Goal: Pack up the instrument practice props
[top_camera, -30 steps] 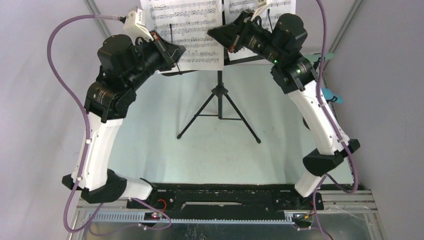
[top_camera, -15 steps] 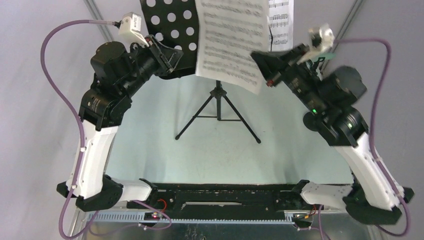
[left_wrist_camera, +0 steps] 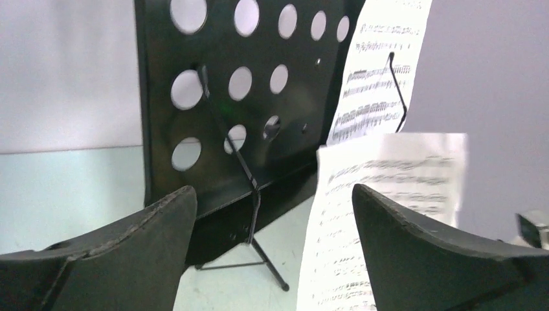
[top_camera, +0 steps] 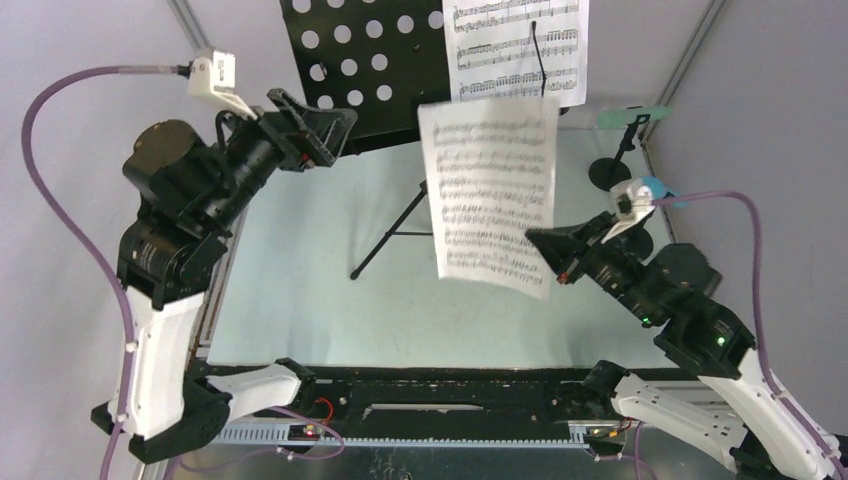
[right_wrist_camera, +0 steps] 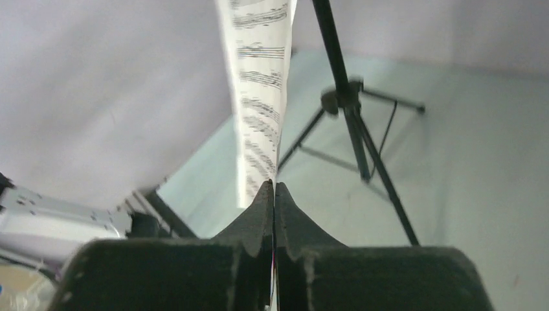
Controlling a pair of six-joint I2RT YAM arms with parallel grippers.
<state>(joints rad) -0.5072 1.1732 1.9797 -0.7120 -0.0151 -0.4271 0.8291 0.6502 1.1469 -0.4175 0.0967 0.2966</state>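
Top external: pinches one sheet in the right gripper, jaws clenched on its lower right edge. Hangs that sheet in the air in front of the rack, apart from it, above the table, print toward the camera, a little tilted. Carries a second sheet on the right half of the rack's desk, under a thin wire arm. Bares the left half of the desk, round holes uncovered. Holds the left gripper released, jaws spread wide with nothing between, just beside the desk's lower left corner, apart from it. Stands the rack on spread legs near mid-table. Sets a green mic on a round-based holder at the table's far right edge, with a blue mic nearer, just behind the right wrist camera; cannot tell what bears the blue one.

Left wrist: looks out between two parted fingers at the desk, another wire arm across its holes, second sheet on its far side, pinched sheet hanging nearer and lower.

Right wrist: presses both fingers flat together on the sheet, seen edge-on rising from the tips; finds the rack's pole and legs beyond, to the right, on the table.
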